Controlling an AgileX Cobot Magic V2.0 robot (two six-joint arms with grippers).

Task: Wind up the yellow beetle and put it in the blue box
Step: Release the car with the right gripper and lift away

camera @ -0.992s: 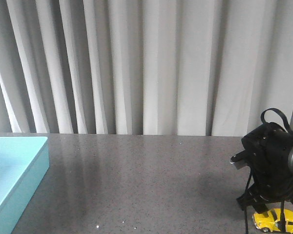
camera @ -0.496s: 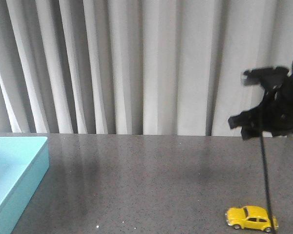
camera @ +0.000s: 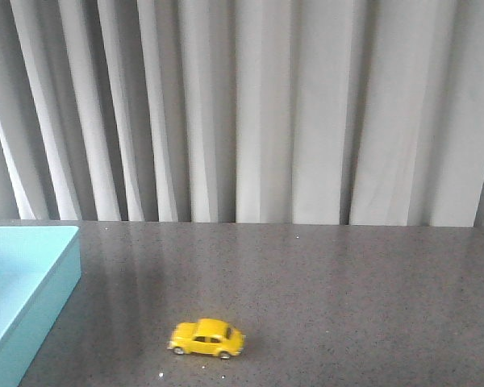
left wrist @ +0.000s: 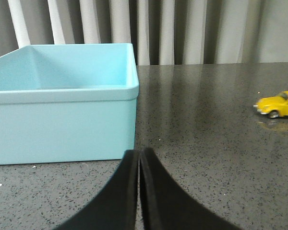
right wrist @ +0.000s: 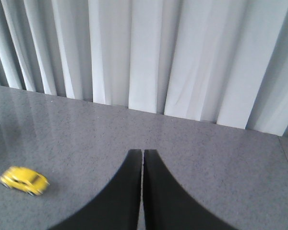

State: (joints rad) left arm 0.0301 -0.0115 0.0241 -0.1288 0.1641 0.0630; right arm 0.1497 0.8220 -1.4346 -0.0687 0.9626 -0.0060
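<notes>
1. The yellow beetle (camera: 206,339) sits free on the table, well right of the blue box (camera: 32,282).
2. Both pincers, left gripper (left wrist: 138,158) and right gripper (right wrist: 143,158), are clenched empty.
3. It looks light, hard and prone to rolling; pinch across its doors.

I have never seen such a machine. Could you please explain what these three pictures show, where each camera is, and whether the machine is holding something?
It is a robot with two arms. One camera looks forward over the dark table; the other two sit on the arms' wrists. On the table are a yellow toy car, blurred in two views, and a light blue box at the robot's left. The black shapes are the left gripper and right gripper, each seen from its own wrist camera. Both are closed and empty, so nothing is held. Neither arm shows in the front view.
</notes>
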